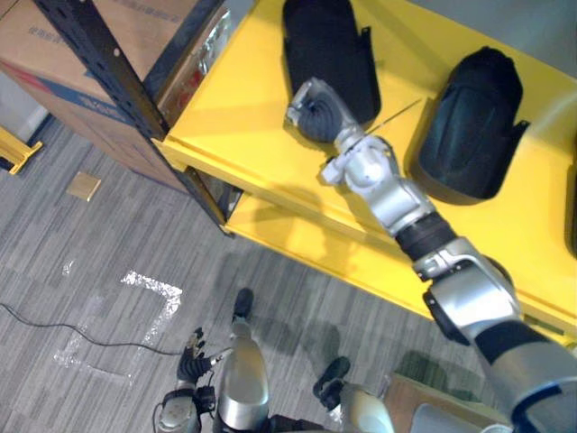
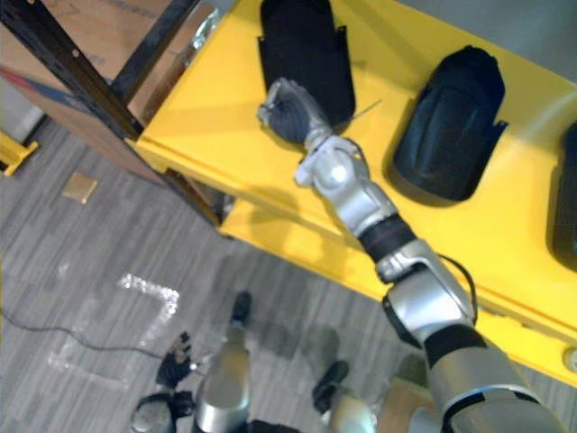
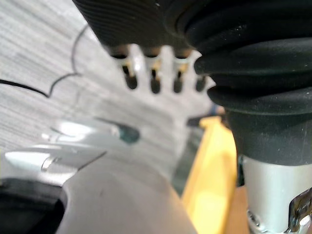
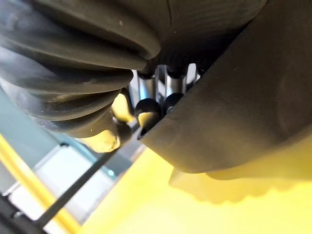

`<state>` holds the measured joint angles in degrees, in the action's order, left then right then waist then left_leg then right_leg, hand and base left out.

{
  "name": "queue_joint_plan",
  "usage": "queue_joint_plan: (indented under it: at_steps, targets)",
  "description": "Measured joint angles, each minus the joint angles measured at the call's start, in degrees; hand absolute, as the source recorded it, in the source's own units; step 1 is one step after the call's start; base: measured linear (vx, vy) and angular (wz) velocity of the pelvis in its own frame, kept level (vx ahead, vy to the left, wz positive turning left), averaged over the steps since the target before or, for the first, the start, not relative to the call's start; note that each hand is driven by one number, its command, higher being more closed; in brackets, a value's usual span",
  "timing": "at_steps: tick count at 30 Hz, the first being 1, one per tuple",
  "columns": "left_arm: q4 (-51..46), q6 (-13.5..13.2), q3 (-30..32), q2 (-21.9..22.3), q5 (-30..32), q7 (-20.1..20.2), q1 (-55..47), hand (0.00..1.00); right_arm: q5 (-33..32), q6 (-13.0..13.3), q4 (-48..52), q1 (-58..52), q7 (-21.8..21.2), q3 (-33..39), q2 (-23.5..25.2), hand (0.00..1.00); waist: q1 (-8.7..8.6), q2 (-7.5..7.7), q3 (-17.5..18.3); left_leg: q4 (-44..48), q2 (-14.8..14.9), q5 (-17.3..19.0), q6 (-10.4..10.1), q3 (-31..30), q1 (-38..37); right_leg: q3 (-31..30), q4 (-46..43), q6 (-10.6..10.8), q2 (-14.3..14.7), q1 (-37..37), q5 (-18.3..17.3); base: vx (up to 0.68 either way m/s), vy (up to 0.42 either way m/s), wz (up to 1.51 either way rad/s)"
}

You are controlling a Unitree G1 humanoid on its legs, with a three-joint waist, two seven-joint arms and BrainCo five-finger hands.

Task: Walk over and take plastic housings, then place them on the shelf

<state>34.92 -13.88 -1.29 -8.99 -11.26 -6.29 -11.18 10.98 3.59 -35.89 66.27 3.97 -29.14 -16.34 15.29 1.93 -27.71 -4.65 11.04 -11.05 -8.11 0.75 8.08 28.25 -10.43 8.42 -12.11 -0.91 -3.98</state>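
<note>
On top of the broad yellow metal shelf (image 1: 243, 117), lying flat and well apart, likely so each keeps its own room: black domed plastic housing (image 1: 332, 50) and second such housing (image 1: 473, 122). Beside the shelf, brown cardboard box (image 1: 54, 54), print too faint to read. Against the first housing's near rim, right hand (image 1: 315, 110), probably setting it down; grip cannot be told. Low over the grey carpeted floor (image 1: 108, 234), idle left hand (image 1: 191, 361), fingers (image 3: 155, 83) straight and apart.

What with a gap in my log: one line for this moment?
right robot hand at black housing on shelf | left robot hand open, low
</note>
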Motion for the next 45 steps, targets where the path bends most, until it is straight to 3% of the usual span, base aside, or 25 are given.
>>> queue_joint_plan:
  at_steps: [4, 10, 14, 22, 26, 29, 32, 37, 39, 41, 45]
  targets:
    - [0.0, 0.3, 0.0, 0.0, 0.1, -0.3, 0.0, 0.0, -2.4, 0.1, 1.8, -0.2, -2.7, -1.6, 0.9, 0.0, -0.3, 0.0, 0.0, 0.0, 0.0, 0.0, 0.0, 0.2, -0.1, -0.1, 0.0, 0.0, 0.0, 0.1, 0.0, 0.0, 0.0, 0.0]
    - [0.0, 0.3, 0.0, 0.0, 0.3, -0.3, 0.0, 0.0, -4.3, 0.8, 3.4, -0.7, -1.8, -2.6, 2.8, 0.0, -0.43, 0.0, 0.0, 0.0, 0.0, 0.0, 0.0, 0.4, -0.1, -0.4, -0.1, 0.0, -0.1, 0.2, 0.0, 0.0, 0.0, 0.0]
    - [0.1, 0.3, 0.0, 0.0, 0.4, -0.3, 0.0, 0.0, -4.4, 2.7, 3.9, -2.6, 3.8, -2.5, 4.5, 0.0, -0.31, 0.02, 0.0, 0.0, 0.0, -0.1, -0.1, 1.1, -0.4, -1.1, -0.4, 0.0, -0.2, 0.6, 0.0, -0.01, -0.009, -0.07]
    - [1.3, 0.2, 0.0, 0.0, 0.4, -0.5, 0.0, 0.0, 1.2, 2.8, 8.5, -5.0, 16.1, 3.3, 6.0, 0.0, -0.88, 0.02, 0.0, 0.0, -0.1, -0.1, -0.1, 2.0, -1.1, -1.9, -1.0, 0.1, -0.7, 0.8, 0.1, -0.01, -0.007, -0.04]
    - [2.2, 0.1, 0.0, 0.0, 0.3, -0.4, 0.0, 0.0, 1.4, 2.8, 9.7, -5.0, 16.2, 5.1, 6.0, 0.0, -1.6, 0.02, 0.0, 0.0, -0.2, -0.1, 0.0, 2.2, -1.2, -2.0, -1.1, 0.2, -0.8, 0.8, 0.1, 0.0, 0.0, 0.0]
    - [2.3, 0.1, 0.0, 0.0, 0.4, -0.4, -0.1, 0.0, 1.6, 3.4, 9.7, -5.0, 14.4, 5.1, 6.0, 0.0, -2.05, 0.02, 0.0, 0.0, -0.2, -0.1, 0.0, 2.5, -1.5, -2.4, -1.2, 0.2, -0.8, 0.8, 0.1, -0.01, -0.009, -0.05]
    - [2.4, 0.1, 0.1, 0.0, 0.4, -0.3, -0.1, 0.0, 1.3, 6.8, 10.7, -5.0, 10.2, 5.0, 5.8, 0.0, -2.28, 0.02, 0.0, 0.0, -0.2, -0.1, 0.0, 2.9, -1.9, -3.0, -1.2, 0.2, -0.8, 0.8, 0.2, -0.01, -0.016, -0.07]
    - [2.5, 0.2, 0.3, 0.0, 0.4, -0.3, -0.1, 0.0, -0.4, 11.3, 15.3, -4.7, -0.6, 4.5, 3.5, 0.0, -2.77, 0.03, 0.0, 0.0, -0.2, -0.1, 0.0, 2.9, -2.0, -3.0, -1.3, 0.3, -0.8, 0.7, 0.2, 0.0, 0.0, 0.0]
    - [2.5, 0.6, 0.6, 0.0, 0.4, -0.3, -0.2, 0.0, -1.0, 11.2, 17.9, -2.7, -8.0, 0.6, 0.2, 0.0, -3.45, 0.11, 0.1, 0.0, -0.1, -0.1, 0.0, 2.9, -2.0, -3.1, -1.3, 0.4, -0.8, 0.7, 0.3, 0.0, 0.0, 0.0]
    - [2.4, 1.0, 0.7, -0.2, 0.4, -0.3, -0.2, 0.0, -1.1, 11.0, 19.1, -1.5, -12.3, -2.5, -2.6, 0.0, -3.69, 0.2, 0.1, 0.0, -0.1, -0.1, 0.0, 2.9, -2.0, -3.1, -1.2, 0.4, -0.7, 0.7, 0.3, 0.0, 0.0, 0.0]
    - [2.3, 1.9, 0.7, -0.6, 0.4, -0.3, -0.2, 0.0, -1.2, 9.6, 19.4, -0.6, -16.9, -5.1, -7.5, 0.0, -3.62, 0.89, 0.2, 0.0, 0.1, -0.2, -0.1, 3.0, -2.0, -3.2, -0.8, 0.5, -0.5, 0.7, 0.5, 0.0, 0.0, 0.0]
